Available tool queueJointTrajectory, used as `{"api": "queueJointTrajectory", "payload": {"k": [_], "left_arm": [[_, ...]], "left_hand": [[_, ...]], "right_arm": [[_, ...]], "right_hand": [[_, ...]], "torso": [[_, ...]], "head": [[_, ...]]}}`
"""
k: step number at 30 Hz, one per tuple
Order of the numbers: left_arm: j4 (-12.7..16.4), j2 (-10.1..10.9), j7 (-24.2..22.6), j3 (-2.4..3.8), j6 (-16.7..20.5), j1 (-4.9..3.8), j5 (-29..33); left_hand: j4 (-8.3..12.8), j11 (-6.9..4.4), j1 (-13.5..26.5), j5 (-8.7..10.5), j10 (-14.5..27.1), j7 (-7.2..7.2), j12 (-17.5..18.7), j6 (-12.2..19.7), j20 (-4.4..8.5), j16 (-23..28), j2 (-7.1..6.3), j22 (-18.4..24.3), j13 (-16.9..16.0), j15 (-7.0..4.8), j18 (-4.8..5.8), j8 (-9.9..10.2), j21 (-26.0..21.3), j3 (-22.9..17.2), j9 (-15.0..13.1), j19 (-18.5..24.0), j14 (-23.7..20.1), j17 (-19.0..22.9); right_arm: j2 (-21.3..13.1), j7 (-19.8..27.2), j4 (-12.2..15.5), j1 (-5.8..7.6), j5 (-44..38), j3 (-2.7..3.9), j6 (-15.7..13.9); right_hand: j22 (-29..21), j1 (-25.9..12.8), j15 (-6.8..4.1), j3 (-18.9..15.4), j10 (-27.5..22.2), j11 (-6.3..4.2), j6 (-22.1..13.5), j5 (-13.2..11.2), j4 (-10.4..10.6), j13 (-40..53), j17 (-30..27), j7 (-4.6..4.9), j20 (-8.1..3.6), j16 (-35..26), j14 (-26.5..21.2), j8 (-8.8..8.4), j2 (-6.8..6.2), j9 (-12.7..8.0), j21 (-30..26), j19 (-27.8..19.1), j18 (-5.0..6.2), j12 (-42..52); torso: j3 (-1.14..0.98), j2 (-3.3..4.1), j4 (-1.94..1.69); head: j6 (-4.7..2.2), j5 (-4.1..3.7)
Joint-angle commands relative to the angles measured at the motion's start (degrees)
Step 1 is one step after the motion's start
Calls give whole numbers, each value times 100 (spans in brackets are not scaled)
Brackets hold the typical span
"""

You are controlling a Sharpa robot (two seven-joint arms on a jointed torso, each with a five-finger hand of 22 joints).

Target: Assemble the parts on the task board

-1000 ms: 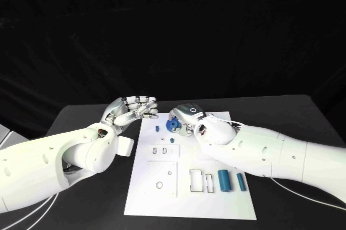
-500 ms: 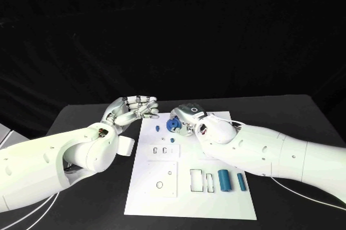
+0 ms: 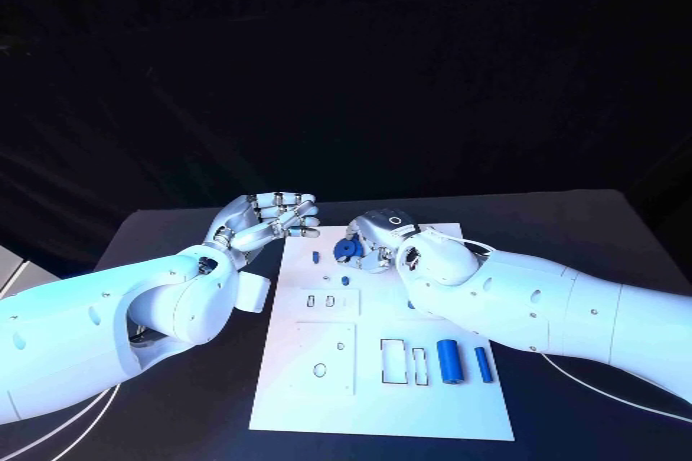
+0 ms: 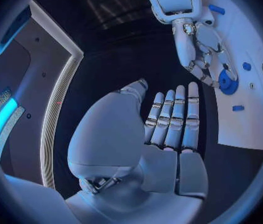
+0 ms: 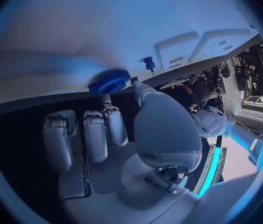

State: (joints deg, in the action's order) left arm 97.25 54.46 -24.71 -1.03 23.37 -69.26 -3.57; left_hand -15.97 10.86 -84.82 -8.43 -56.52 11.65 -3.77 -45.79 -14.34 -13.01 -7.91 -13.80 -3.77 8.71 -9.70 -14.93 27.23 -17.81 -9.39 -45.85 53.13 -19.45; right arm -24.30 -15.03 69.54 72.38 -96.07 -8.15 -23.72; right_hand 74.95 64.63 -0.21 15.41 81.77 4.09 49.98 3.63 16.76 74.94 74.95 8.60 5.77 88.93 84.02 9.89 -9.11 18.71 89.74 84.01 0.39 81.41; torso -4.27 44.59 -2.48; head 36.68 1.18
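The white task board [image 3: 382, 401] lies in the middle of the black table. At its far end my right hand [image 3: 382, 236] is letting go of a blue gear [image 3: 346, 249] resting on the board; the right wrist view shows the gear [image 5: 109, 81] between the thumb and a fingertip [image 5: 114, 115]. The left wrist view also shows the gear [image 4: 227, 82] inside the right hand's fingers [image 4: 196, 59]. My left hand [image 3: 274, 218] hovers off the board's far left corner, holding nothing, fingers [image 4: 171, 117] extended side by side. A small blue peg [image 3: 315, 257] and a blue knob [image 3: 346, 279] are on the board near the gear.
Two blue cylinders [image 3: 449, 361] [image 3: 483, 364] lie side by side on the near right part of the board, next to two rectangular slots [image 3: 392, 361]. White blocks [image 3: 329, 302] [image 3: 325, 359] with holes sit left of centre. Bare table [image 3: 173, 411] surrounds the board.
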Motion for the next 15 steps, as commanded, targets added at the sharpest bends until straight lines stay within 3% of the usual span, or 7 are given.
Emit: {"api": "queueJointTrajectory", "payload": {"k": [1,9,15], "left_arm": [[10,-8,-25,4,-127,-7,38],[8,-4,-29,4,-131,-7,39],[8,6,-37,4,-134,-7,39]], "left_hand": [[1,7,62,12,24,177,20,18,-3,21,13,-5,5,-2,-38,22,24,-22,9,27,-56,-7],[1,7,62,12,24,177,20,18,-3,21,13,-5,5,-2,-38,22,24,-22,9,27,-56,-7],[-1,10,72,16,32,181,19,21,-6,23,7,-8,5,1,-38,26,30,-22,10,36,-60,-13]], "right_arm": [[-20,-3,-18,-14,129,-12,318],[-117,-103,40,-14,153,-14,552],[-334,-125,272,-11,125,-12,245]], "right_hand": [[1505,17,20,19,18,0,58,-15,-29,689,1287,6,29,28,549,39,87,16,26,599,-39,11],[1505,2,14,30,35,-8,107,-18,-22,704,1307,-3,25,36,553,63,116,25,26,599,-39,28],[1505,17,8,41,58,-15,145,-17,-38,725,1316,-11,20,39,555,83,120,32,26,599,-39,50]], "torso": [[-5,2,-3],[-2,0,-4],[0,-5,8]], "head": [[10,-1],[9,-5],[-5,-5]]}}
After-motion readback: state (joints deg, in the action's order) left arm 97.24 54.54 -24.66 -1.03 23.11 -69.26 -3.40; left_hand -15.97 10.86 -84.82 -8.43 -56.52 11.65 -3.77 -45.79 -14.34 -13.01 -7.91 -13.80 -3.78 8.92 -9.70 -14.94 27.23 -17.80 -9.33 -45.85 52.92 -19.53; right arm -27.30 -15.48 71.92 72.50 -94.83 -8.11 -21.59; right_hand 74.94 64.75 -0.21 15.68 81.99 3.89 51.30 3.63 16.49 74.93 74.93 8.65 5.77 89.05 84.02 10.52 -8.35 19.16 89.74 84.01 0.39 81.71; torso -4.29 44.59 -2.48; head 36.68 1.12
